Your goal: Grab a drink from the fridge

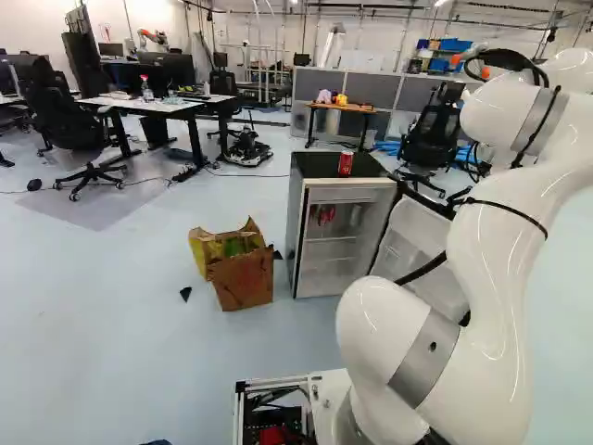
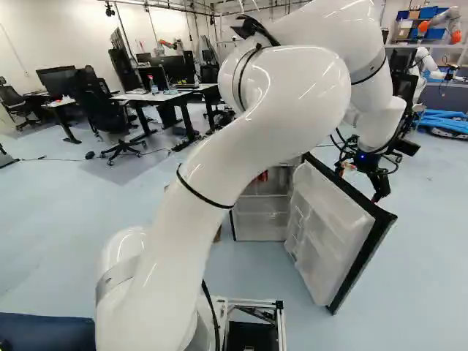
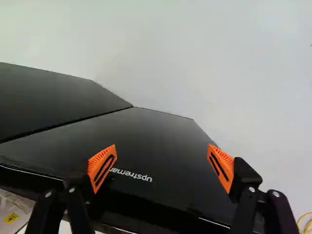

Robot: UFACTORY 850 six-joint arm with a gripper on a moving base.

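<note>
In the right base view the arm (image 2: 197, 161) hides the top of the fridge (image 1: 315, 168) and nearly all the brown bag (image 1: 243, 280). The red things (image 1: 325, 215) inside the fridge are too small to tell.

Through my wrist view, I find a white brand name (image 3: 131, 174) on the black fridge panel (image 3: 151, 131), and a yellow label (image 3: 10, 218) whose print is too small to read.

Left base view: 1 can (image 1: 346, 164) on fridge (image 1: 347, 196), door (image 1: 417, 243) right, bag (image 1: 244, 280) left, table (image 1: 341, 108) behind.
</note>
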